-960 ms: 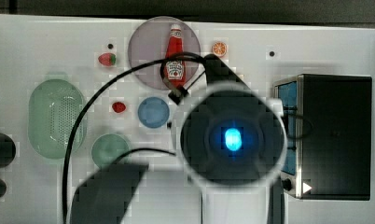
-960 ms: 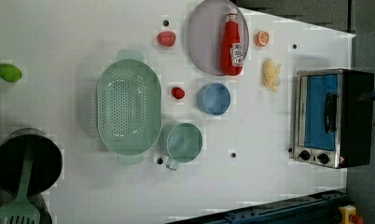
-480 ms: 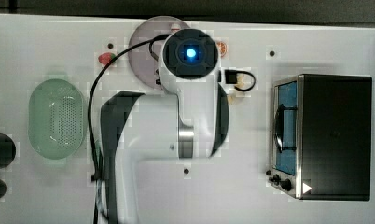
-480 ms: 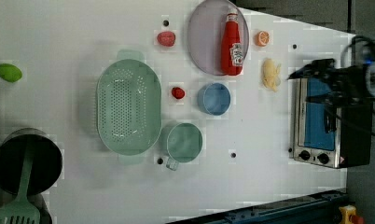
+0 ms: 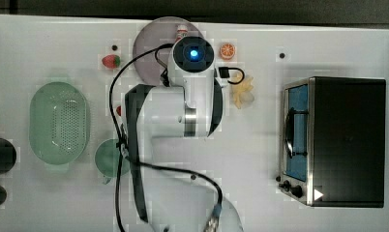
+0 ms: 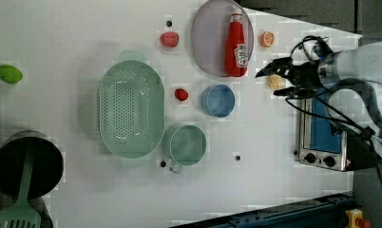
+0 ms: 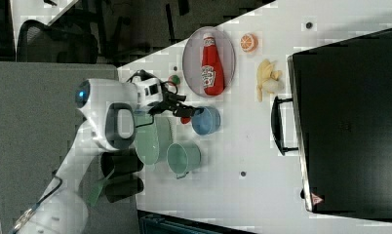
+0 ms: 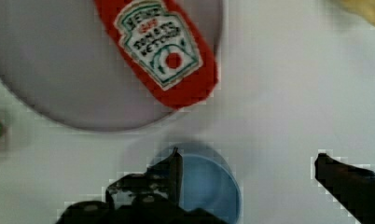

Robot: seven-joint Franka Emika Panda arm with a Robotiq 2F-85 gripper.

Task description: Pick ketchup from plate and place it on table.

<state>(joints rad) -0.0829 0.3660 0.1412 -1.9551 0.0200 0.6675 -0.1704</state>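
The ketchup (image 6: 236, 45) is a slim red bottle with a white cap, lying on the pale grey-lilac plate (image 6: 208, 42) at the far end of the white table (image 6: 274, 142). In the right view the ketchup (image 7: 212, 66) rests on the plate (image 7: 191, 63) untouched. My gripper (image 6: 269, 83) hovers open above the table, to the left view's right of the plate. In the wrist view the gripper (image 8: 246, 156) holds nothing; the ketchup (image 8: 162, 46) and the plate (image 8: 59, 70) lie ahead of the fingertips. In the top view my arm covers most of the bottle, leaving its cap (image 5: 182, 31) showing.
A blue bowl (image 6: 218, 100) sits just off the plate, under my fingers in the wrist view. Nearby are a small red fruit (image 6: 181, 94), a strawberry (image 6: 169, 39), an orange slice (image 6: 267, 39), a green colander (image 6: 130, 109), a green cup (image 6: 186, 145) and a toaster oven (image 6: 322, 133).
My arm has moved a short way in the top view from right of the blue bowl to over the plate's right edge, and the gripper has come into the left view from its right. The ketchup has not moved.
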